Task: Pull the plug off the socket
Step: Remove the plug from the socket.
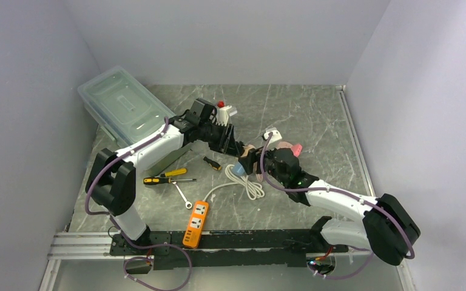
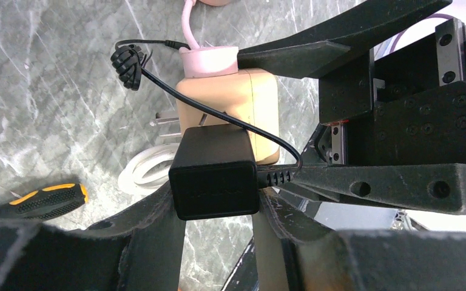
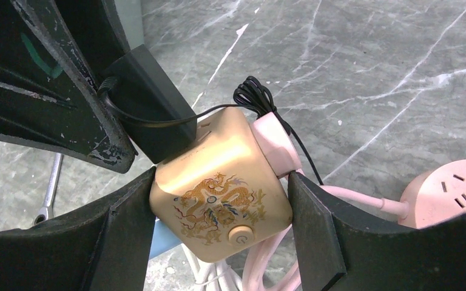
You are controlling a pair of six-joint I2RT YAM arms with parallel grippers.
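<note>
One yellow-black screwdriver (image 1: 165,177), one short black-orange screwdriver (image 1: 212,163), one silver spanner (image 1: 184,196) and one orange power strip (image 1: 196,223) lie left of the left gripper (image 1: 238,148), top view. Left wrist: it grips tight the black block-shaped plug (image 2: 213,173), sitting against the beige cube socket (image 2: 236,97). Right wrist: the right gripper (image 3: 221,212) clamps this cube between both fingers; one pink plug (image 3: 276,145) sticks out beside.

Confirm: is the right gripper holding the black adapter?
No, the right gripper clamps the tan cube from both sides.
</note>
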